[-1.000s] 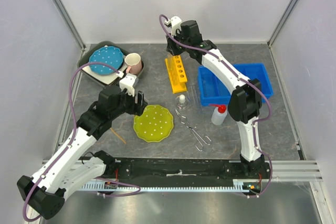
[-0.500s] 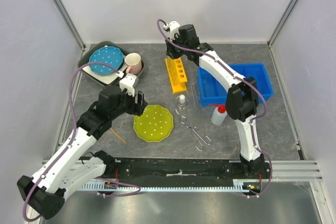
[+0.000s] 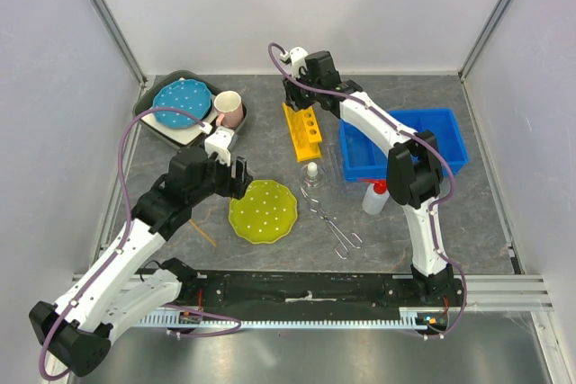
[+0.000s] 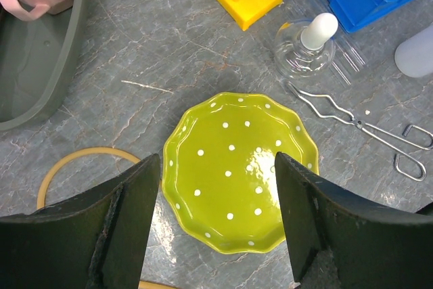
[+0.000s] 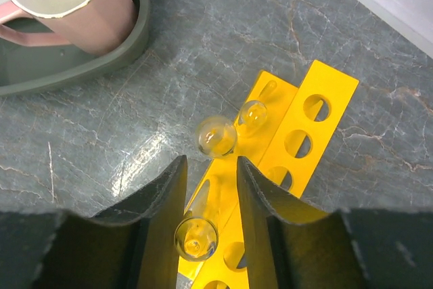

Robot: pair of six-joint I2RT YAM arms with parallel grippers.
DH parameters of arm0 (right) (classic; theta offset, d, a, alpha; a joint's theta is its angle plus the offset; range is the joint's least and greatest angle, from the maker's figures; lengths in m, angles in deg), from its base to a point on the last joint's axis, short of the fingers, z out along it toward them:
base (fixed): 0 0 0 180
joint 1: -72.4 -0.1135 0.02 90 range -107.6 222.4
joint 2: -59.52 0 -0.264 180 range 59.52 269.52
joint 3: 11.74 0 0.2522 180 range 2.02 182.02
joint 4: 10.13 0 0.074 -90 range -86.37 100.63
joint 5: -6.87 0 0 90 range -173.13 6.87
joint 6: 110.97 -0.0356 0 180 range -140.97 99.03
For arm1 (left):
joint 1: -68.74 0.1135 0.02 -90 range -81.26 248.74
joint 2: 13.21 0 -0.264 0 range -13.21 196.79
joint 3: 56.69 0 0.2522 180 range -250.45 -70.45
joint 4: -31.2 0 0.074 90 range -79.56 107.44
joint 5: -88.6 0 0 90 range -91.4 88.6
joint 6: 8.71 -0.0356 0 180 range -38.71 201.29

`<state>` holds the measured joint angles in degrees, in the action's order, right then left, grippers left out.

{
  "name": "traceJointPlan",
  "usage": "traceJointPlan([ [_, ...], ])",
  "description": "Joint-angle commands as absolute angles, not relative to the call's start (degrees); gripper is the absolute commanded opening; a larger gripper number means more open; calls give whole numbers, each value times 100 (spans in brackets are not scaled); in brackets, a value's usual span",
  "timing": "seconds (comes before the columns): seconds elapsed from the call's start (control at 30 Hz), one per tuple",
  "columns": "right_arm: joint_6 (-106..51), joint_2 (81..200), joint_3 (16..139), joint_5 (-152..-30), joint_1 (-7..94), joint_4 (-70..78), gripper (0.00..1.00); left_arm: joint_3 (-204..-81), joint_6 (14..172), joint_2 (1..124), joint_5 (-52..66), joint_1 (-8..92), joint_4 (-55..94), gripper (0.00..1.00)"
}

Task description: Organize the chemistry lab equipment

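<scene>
Yellow test-tube rack at the far middle of the counter
Three thin clear tubes are seen standing in it. One is flanked by the right gripper; whether it is pinched cannot be told. The left gripper is held spread above the yellow-green plate.

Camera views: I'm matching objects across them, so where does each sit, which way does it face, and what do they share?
Top external: above and behind the bases, looking down on the table; both arms show whole.
Left wrist: on the left arm, facing down at the yellow-green plate between its two dark fingers.
Right wrist: on the right arm, facing down at the yellow rack and clear tubes, fingers below.
Shared: both wrist views show the rack and pink mug.
</scene>
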<state>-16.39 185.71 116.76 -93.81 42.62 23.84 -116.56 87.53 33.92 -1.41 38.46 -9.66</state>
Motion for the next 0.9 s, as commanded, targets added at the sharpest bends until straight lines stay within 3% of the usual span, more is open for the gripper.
traceJointPlan([
  [0.0, -1605, 18178, 11593, -9508, 4252, 2200, 44, -11642, 8534, 3302, -175, 3859, -744, 75],
  [0.4, -675, 16579, 10469, -9570, 4252, 2525, 81, -11633, 8542, 3223, -167, 3859, -744, 75],
  [0.53, -331, 16498, 10178, -9710, 4321, 2946, 98, -11624, 8542, 3188, -175, 3859, -744, 75],
  [0.87, -629, 17103, 9906, -9860, 4823, 3254, 98, -11616, 8534, 3170, -35, 3859, -744, 75],
])
